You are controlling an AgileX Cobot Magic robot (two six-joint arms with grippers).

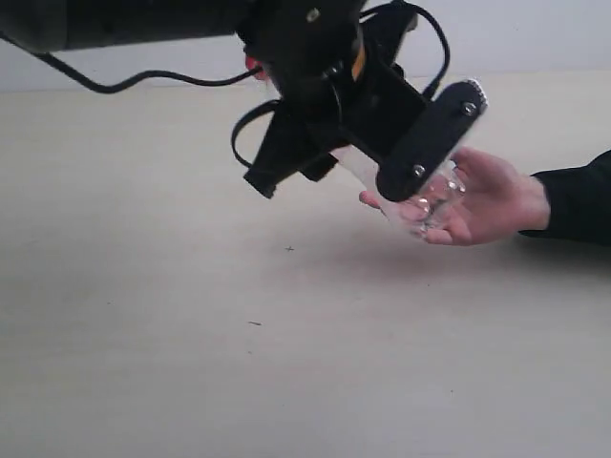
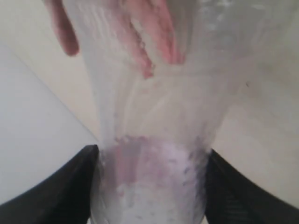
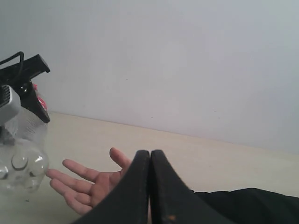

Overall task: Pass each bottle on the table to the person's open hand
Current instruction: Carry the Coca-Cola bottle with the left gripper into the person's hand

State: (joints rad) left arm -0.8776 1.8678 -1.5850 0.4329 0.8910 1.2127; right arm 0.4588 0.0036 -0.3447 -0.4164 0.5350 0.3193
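My left gripper (image 1: 348, 172) is shut on a clear bottle (image 1: 430, 202) with a red cap (image 1: 252, 65), holding it tilted in the air. The bottle's base rests on or just above the fingers of the person's open hand (image 1: 498, 198), which is held palm up above the table (image 1: 191, 363). In the left wrist view the bottle (image 2: 154, 140) fills the gap between the black fingers (image 2: 70, 191), and the hand (image 2: 152, 42) shows through it. My right gripper (image 3: 150, 158) is shut and empty, facing the hand (image 3: 91, 184) and the bottle (image 3: 21, 161).
The person's black sleeve (image 1: 578, 196) comes in from the right edge. A black cable (image 1: 143, 78) hangs from the left arm at the top. A pale wall (image 3: 187, 60) stands behind the table.
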